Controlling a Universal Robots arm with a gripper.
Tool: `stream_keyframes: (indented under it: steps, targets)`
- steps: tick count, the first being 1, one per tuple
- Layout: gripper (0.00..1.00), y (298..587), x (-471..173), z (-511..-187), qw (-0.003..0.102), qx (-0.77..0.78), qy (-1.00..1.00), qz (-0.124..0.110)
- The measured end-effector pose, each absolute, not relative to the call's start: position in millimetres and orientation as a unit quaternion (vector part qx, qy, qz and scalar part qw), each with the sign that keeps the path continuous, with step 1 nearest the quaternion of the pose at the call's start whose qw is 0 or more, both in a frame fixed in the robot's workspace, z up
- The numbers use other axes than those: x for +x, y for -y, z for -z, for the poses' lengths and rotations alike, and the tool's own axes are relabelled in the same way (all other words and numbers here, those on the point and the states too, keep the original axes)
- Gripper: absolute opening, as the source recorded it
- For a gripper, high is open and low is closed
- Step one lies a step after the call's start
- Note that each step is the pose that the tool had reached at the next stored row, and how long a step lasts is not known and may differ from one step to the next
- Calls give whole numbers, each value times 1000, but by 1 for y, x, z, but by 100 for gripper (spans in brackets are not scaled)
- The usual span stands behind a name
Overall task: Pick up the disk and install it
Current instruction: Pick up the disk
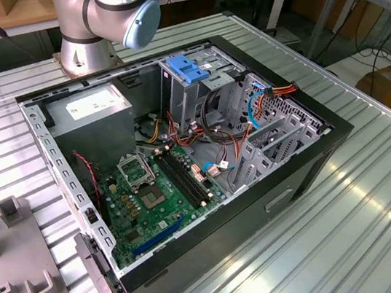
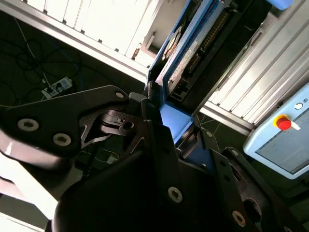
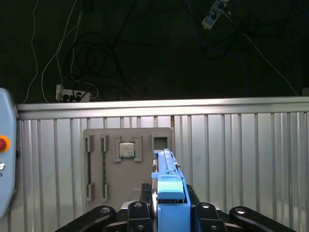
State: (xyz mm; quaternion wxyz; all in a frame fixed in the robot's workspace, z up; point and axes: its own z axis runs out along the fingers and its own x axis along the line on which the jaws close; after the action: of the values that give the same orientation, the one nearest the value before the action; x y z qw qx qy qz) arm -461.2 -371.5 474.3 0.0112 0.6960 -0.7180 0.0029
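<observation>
- Closest to us: the black fingers point(image 2: 159, 140), closed on the disk point(image 2: 188, 48), one on each side of its blue end. We see this in both wrist views.
- In the first wrist view the disk stands edge-on btwn the fingers, w/ a blue rail facing us.
- In the second wrist view we see its label side & connector end, reaching away from the fingers.
- Well behind the disk is the ribbed metal table point(image 3: 241, 159), w/ a grey tray point(image 3: 96, 169) lying flat on it.
- A square chip point(image 3: 126, 150) sits in one of the tray's pockets.
- A pendant point(image 2: 283, 123) w/ a red button is just beside the table.
- Past the table edge is dark floor, w/ loose cables & a power strip point(image 3: 72, 94).
- Exterior view: an open computer case point(image 1: 295, 176) lies on its side on the table, w/ the arm point(image 1: 116, 7) behind it.
- Inside the case: a green board point(image 1: 154, 189) on the bottom & a power supply point(image 1: 91, 110) in the corner nearest the arm.
- A drive cage point(image 1: 188, 70) w/ a blue top stands beside the power supply, toward the exterior view's right.
</observation>
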Motion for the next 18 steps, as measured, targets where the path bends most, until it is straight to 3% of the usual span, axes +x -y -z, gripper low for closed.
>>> stream_keyframes:
  steps: [18]
  targets:
    - [37, 372, -459, -485, 11, 696, 718, -3]
